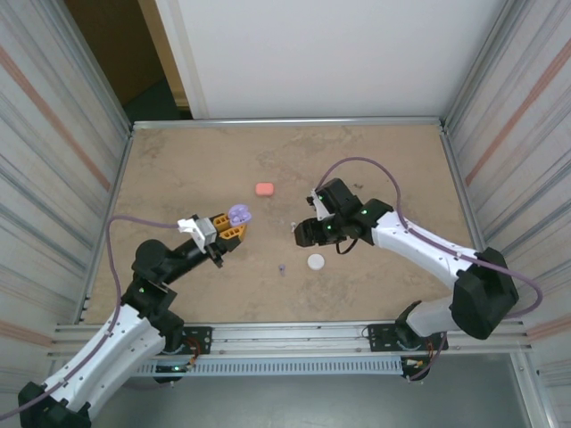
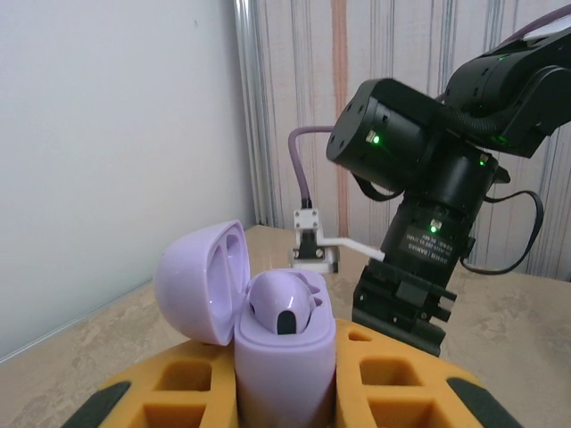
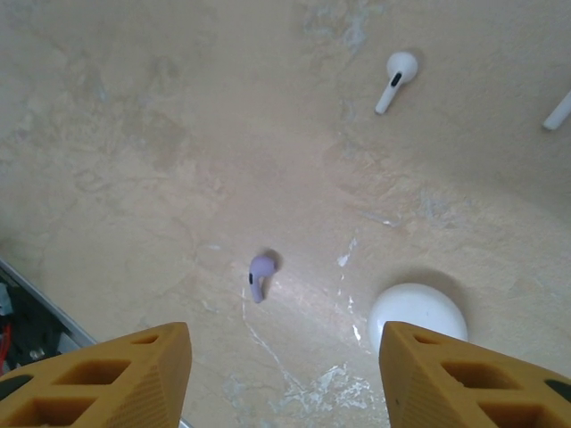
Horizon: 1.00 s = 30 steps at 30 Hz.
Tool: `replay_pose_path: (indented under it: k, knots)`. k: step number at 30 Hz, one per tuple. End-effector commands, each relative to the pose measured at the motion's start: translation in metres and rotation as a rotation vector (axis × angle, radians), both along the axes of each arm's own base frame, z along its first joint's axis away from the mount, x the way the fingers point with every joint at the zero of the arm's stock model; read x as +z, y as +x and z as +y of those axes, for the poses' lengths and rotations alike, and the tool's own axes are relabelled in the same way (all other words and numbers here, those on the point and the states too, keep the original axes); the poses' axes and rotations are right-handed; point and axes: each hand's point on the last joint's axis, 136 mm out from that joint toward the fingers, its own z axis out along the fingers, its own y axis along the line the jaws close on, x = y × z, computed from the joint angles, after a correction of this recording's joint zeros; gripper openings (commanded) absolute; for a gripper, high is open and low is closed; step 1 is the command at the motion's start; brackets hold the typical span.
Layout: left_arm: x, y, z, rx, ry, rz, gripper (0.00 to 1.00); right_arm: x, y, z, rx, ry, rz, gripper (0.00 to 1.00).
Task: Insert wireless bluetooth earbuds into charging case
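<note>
One purple earbud (image 2: 285,308) is already seated in the purple charging case (image 2: 284,357). The case is clamped upright between the pads of the left gripper (image 1: 232,225), with its lid (image 2: 201,281) thrown back toward ten o'clock in the left wrist view. A second socket is judged to be free, though it cannot be seen. A pink case (image 1: 264,188) lies on the table (image 1: 178,169), between one and two o'clock from the held case in the overhead view. The loose purple earbud (image 3: 260,272) lies flat on the table at five o'clock from the held case. Above it the right gripper (image 3: 285,374) is poised with its jaws spread wide and nothing between them. In the right wrist view the earbud is at twelve o'clock from the gap.

For a clean pick, the jaws should be brought forward and lowered astride the bud. They are best closed gently across the head rather than the thin stem, so that it is not flicked away. A white case (image 3: 417,312) lies at three o'clock from the earbud and should not be nudged. A white earbud (image 3: 395,76) is seen farther off, toward one o'clock.
</note>
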Motion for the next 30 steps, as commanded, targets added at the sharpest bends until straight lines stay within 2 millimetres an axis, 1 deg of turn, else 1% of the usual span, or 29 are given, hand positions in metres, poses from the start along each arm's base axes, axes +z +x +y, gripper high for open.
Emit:
replay_pose_path:
  k: [1, 9, 14, 21, 30]
  knots:
    - [0.013, -0.002, 0.003, 0.014, -0.009, -0.043, 0.00, -0.007, -0.008, 0.010, 0.036, -0.032, 0.044, 0.54]
    - [0.013, -0.003, 0.003, 0.014, -0.010, -0.044, 0.00, -0.044, -0.027, 0.042, 0.114, -0.078, 0.146, 0.49]
    - [0.011, -0.002, 0.004, 0.021, -0.008, -0.040, 0.00, -0.065, -0.034, 0.055, 0.150, -0.107, 0.200, 0.49]
    - [0.010, -0.001, 0.004, 0.025, -0.007, -0.037, 0.00, -0.081, -0.035, 0.067, 0.173, -0.121, 0.238, 0.48]
    - [0.008, -0.002, 0.004, 0.024, -0.008, -0.036, 0.00, -0.092, -0.034, 0.074, 0.176, -0.131, 0.256, 0.47]
